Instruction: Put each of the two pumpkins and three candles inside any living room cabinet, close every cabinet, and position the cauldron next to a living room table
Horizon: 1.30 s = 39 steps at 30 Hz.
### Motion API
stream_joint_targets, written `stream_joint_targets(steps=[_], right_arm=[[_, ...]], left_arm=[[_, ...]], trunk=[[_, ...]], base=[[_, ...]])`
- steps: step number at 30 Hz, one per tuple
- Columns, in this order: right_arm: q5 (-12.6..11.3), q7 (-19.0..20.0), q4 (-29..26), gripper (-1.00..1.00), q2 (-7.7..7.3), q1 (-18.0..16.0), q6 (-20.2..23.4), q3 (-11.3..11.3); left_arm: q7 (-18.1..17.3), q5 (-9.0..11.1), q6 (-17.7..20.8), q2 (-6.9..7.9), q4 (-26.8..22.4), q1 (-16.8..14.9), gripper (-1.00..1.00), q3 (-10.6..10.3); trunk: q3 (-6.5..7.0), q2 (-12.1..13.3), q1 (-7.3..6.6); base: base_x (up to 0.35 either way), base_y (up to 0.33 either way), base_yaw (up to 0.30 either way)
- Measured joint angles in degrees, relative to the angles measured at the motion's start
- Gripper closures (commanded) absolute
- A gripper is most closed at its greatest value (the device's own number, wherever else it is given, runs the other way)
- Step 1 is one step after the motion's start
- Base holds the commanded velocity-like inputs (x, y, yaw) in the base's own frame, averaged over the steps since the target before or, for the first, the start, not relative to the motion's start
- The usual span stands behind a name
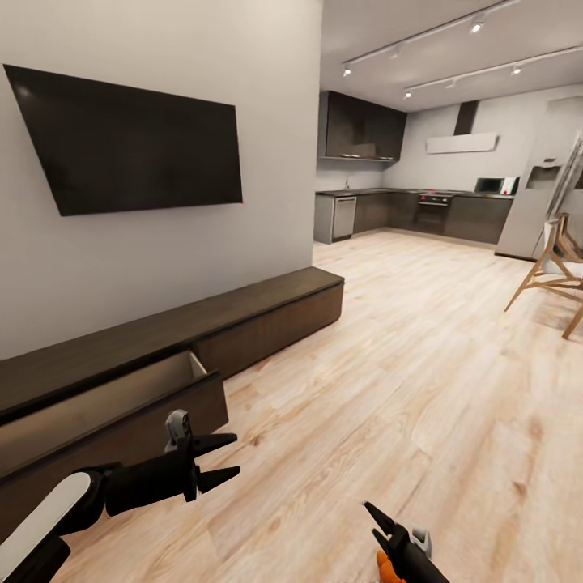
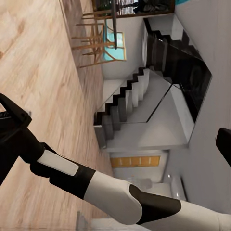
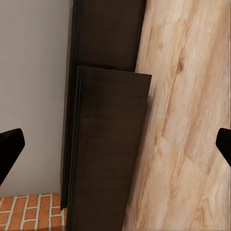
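Cabinet (image 1: 243,312) at 9 o'clock under wall TV (image 1: 129,150); near drawer (image 1: 121,405) pulled out, pale inside exposed. Left gripper (image 1: 229,459) jaws apart, empty, just beside drawer front. Right gripper (image 1: 379,522) jaws apart; orange patch beneath unidentifiable. Judgement: to close, press flat on front, push squarely toward 9 o'clock.

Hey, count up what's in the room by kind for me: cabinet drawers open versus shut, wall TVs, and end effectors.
Open drawers: 1
Shut drawers: 1
Wall TVs: 1
End effectors: 2, the left end effector and the right end effector, both open
Total: 5
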Motion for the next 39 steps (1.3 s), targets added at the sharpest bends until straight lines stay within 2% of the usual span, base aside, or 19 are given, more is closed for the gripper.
stream_joint_targets(steps=[10,34,39], right_arm=[[-0.1,0.0,0.1,-1.0,0.03,0.0,-1.0,0.0],[-0.3,0.0,0.1,-1.0,0.0,0.0,-1.1,-0.1],[-0.3,-0.1,0.1,-1.0,0.0,0.0,-1.1,-0.1]], left_arm=[[0.0,0.0,0.0,0.16,0.0,0.0,-1.0,0.0],[0.1,-0.1,0.0,0.18,0.1,0.0,-1.0,0.0],[1.4,-0.3,-0.1,0.36,2.5,-0.3,-1.0,0.0]], trunk=[[1.61,3.6,-1.97],[1.62,3.6,-1.98],[1.62,3.6,-1.98]], base=[[0.0,0.0,-0.268],[0.0,0.0,-0.286],[0.0,0.0,-0.287]])
